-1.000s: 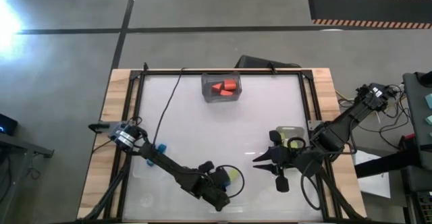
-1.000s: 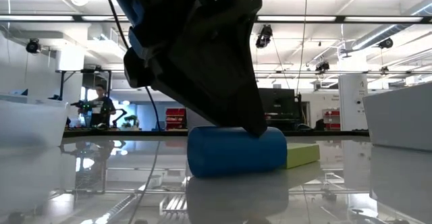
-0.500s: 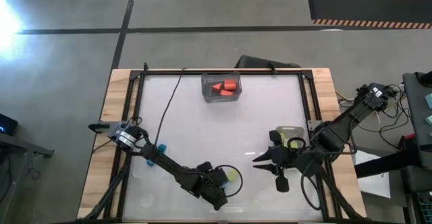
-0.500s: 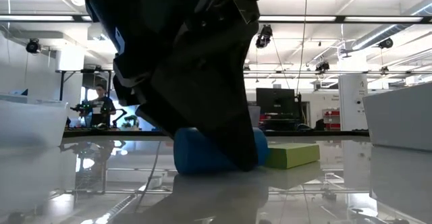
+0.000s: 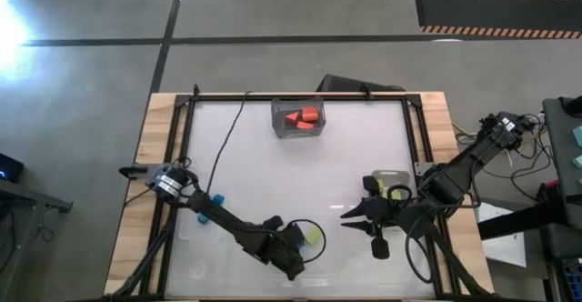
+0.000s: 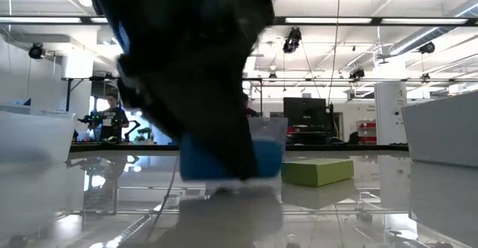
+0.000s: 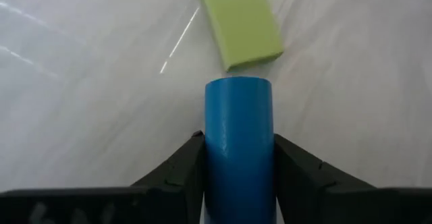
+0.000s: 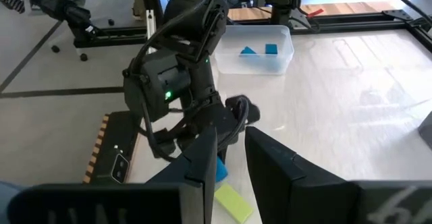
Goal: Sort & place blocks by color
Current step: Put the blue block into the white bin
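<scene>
The blue cylinder [image 7: 239, 150] now sits clamped between the two fingers of the left gripper [image 7: 237, 158], near the front of the table [image 5: 346, 170]. A second ago the low view showed it lying plainly on the surface with the gripper only coming over it; since then the dark fingers have closed around it and it has shifted a little away from the green block [image 7: 240, 21], which lies flat just beyond its far end. Whether it has left the surface cannot be told. This suggests the grasp is made and the carry to a bin comes next. The right gripper [image 5: 362, 220] waits over the right side of the table with its fingers slightly apart and nothing between them. Of the bins, the one at the back edge [image 5: 298, 117] holds red blocks [image 5: 303, 117]; the one at the left side [image 8: 255, 49], seen from the right wrist, holds two blue blocks [image 8: 259, 50] and looks the likely home for the cylinder; a third [image 5: 393, 185], by the right arm, appears to hold something yellow-green.
</scene>
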